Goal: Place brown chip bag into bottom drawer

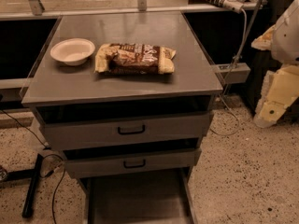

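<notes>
The brown chip bag point(135, 58) lies flat on the grey cabinet's top point(140, 27), just right of a white bowl point(72, 51). The bottom drawer point(135, 197) is pulled out toward me below the two upper drawers, and nothing shows inside it. My arm comes in at the right edge, and my gripper point(268, 108) hangs to the right of the cabinet above the height of its top. It is well apart from the bag and nothing shows in it.
The two upper drawers with black handles point(131, 130) point(134, 164) stick out slightly. A black stand and cables point(32, 185) lie on the speckled floor at the left. A cable and a white-capped fixture point(232, 3) run behind the cabinet at the right.
</notes>
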`<act>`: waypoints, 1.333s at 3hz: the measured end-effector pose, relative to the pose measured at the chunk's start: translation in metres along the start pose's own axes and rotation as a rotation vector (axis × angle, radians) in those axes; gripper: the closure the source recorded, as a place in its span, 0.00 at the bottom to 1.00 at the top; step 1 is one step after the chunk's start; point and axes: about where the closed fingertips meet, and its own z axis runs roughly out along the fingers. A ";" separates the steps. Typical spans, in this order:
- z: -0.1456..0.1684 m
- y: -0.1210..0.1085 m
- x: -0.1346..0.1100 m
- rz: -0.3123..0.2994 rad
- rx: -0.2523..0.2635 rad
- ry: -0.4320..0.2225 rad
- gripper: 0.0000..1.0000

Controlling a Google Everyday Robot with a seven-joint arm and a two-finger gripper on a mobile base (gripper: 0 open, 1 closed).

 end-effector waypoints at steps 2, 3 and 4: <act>0.001 -0.001 -0.002 -0.010 0.019 0.013 0.00; 0.007 -0.005 -0.013 -0.037 0.026 -0.004 0.00; 0.022 -0.010 -0.030 -0.074 0.046 -0.046 0.00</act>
